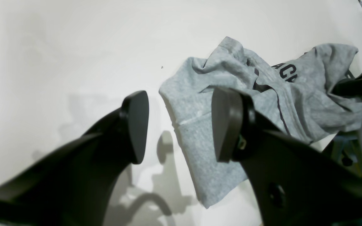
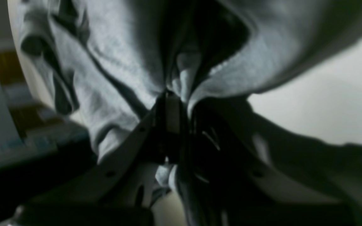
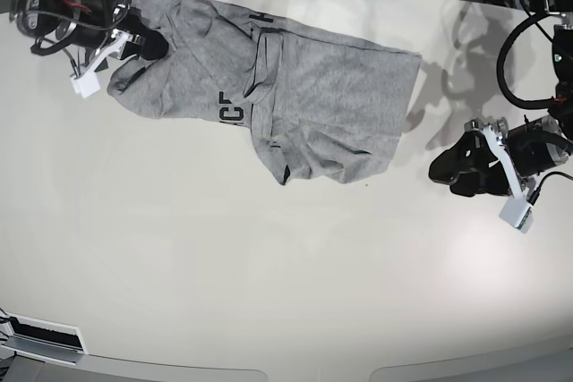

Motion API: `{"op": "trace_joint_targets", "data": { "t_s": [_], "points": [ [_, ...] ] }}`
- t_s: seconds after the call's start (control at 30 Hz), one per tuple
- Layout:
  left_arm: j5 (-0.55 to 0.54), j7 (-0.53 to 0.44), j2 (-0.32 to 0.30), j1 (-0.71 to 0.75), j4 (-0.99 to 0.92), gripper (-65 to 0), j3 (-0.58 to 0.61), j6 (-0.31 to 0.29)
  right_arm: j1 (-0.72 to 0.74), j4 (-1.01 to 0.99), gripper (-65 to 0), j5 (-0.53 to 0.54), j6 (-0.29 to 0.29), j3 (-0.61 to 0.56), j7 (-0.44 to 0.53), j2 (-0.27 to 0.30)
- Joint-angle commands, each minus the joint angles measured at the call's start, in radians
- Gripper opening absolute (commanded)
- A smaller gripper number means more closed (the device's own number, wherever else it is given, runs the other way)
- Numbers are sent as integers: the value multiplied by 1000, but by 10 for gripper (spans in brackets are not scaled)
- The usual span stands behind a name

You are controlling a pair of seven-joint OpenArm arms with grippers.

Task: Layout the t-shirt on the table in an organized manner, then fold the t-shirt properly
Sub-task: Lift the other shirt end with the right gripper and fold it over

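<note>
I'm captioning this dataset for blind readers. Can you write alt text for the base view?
A crumpled grey t-shirt lies on a white table, its far-left end pinched by the right gripper. The left gripper hovers open, off the shirt's other end.

The t-shirt [image 3: 304,96] is soft heather-grey cotton knit, matt and rumpled. The bench [image 3: 269,275] is smooth, glossy off-white. The left hand [image 1: 178,125] has matt black plastic pads.

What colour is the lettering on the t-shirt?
Black, on the heather-grey t-shirt; the lettering shows best in the left wrist view.
</note>
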Motion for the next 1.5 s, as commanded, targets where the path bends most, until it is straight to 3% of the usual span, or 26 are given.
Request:
{"op": "trace_joint_targets", "data": {
  "t_s": [0.0, 0.1, 0.33, 0.5, 0.6, 0.67, 0.77, 0.9, 1.07, 1.13, 1.27, 1.3, 1.4, 1.47],
  "points": [
    [-18, -26, -19, -14, 17, -319, -8, -2, 15, 45, -650, 75, 7, 3, -18, 27],
    [-13, -27, -19, -14, 17, -319, -8, -2, 17, 138, -650, 137, 7, 3, -80, 79],
    [-13, -26, -19, -14, 17, -319, -8, -2, 13, 315, -650, 32, 7, 41, -80, 191],
    [-12, -26, -20, -14, 17, -319, -8, -2, 9, 461, -650, 41, 7, 125, -80, 208],
    [-5, -26, -20, -14, 17, -319, -8, -2, -20, 570, -650, 147, 7, 193, -80, 203],
    [15, -27, -19, -14, 17, -319, -8, -2, -44, 636, -650, 283, -12, 216, -80, 191],
    [16, -26, -19, -13, 17, -319, -8, -2, -57, 719, -650, 439, 7, 204, -80, 129],
    [16, -26, -19, -8, 17, -319, -8, -2, -59, 741, -650, 442, 7, 135, -80, 13],
    [14, -26, -19, -8, 17, -319, -8, -2, -56, 740, -650, 442, 7, -52, -80, -92],
    [8, -26, -19, -8, 17, -319, -8, -2, -48, 740, -650, 440, 7, -140, -80, -123],
    [9, -26, -19, -8, 17, -319, -8, -2, -13, 740, -650, 330, 7, -321, -80, -149],
    [9, -26, -19, -8, 17, -319, -8, -2, -2, 740, -583, 309, 7, -363, -80, -149],
    [-19, -11, -20, -9, 17, -319, -8, 5, 23, 740, -288, 303, 7, -455, -80, -149],
    [-78, 9, -21, -9, 17, -319, -7, 3, 42, 740, -204, 303, 7, -489, -80, -149]
  ]
}}
